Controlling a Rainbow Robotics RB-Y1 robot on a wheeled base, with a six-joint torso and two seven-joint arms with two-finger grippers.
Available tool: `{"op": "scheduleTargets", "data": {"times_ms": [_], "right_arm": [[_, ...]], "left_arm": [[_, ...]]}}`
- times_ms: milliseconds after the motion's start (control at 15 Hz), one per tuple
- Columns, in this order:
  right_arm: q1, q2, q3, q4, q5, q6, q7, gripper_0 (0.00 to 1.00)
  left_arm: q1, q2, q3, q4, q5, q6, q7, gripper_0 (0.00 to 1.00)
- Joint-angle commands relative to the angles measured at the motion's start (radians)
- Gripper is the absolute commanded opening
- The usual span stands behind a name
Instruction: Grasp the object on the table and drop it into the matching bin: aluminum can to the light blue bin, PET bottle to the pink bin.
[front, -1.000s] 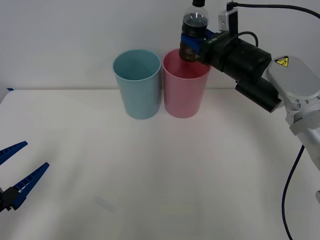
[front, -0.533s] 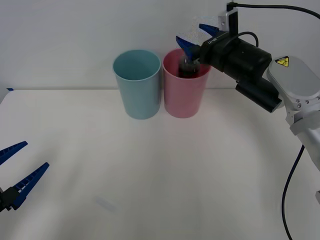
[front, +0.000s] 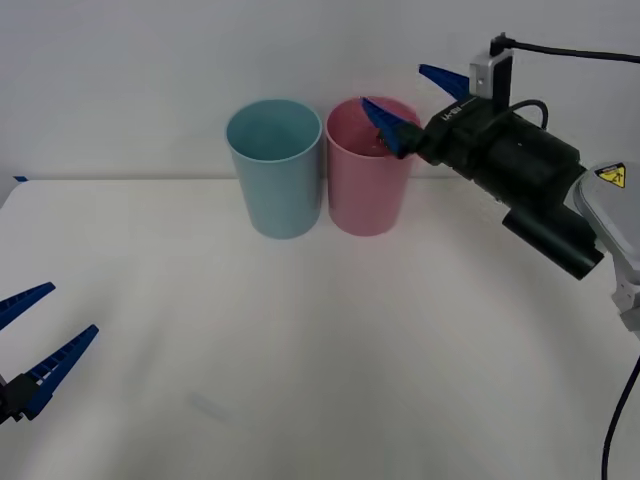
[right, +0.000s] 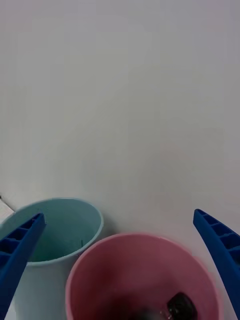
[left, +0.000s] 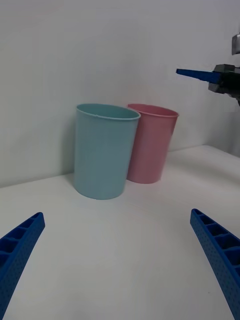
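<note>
The PET bottle lies inside the pink bin, where its black cap and a bit of clear plastic show near the bottom. My right gripper hangs open and empty just above the pink bin's right rim. The light blue bin stands touching the pink bin on its left, with nothing visible inside it. My left gripper is open and well up over the near left of the table. The left wrist view looks across at both the light blue bin and the pink bin.
A white wall rises right behind the bins. The right arm's black forearm slants down to the right of the pink bin. A blue finger of the right gripper reaches in above the bins.
My right gripper opened over the pink bin and the bottle fell inside. The right arm then drew back a little to the right. The left arm has not moved.
</note>
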Motion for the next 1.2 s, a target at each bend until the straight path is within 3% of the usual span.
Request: {"op": "scheduleTargets", "data": {"times_ms": [67,533,800,933,1200], "right_arm": [[0.124,-0.026,-0.034,-0.124,-0.025,-0.037,0.001,1.00],[0.436,-0.026,-0.196,-0.323,-0.062,-0.226,0.046,1.00],[0.562,-0.010,-0.282,-0.360,-0.062,-0.316,0.095,1.00],[0.614,0.014,-0.340,-0.360,-0.062,-0.364,0.173,1.00],[0.709,0.068,-0.454,-0.360,-0.062,-0.479,0.198,1.00]], "left_arm": [[0.000,0.000,0.000,0.000,0.000,0.000,0.000,1.00],[0.000,0.000,0.000,0.000,0.000,0.000,0.000,1.00],[0.000,0.000,0.000,0.000,0.000,0.000,0.000,1.00],[0.000,0.000,0.000,0.000,0.000,0.000,0.000,1.00],[0.000,0.000,0.000,0.000,0.000,0.000,0.000,1.00]]}}
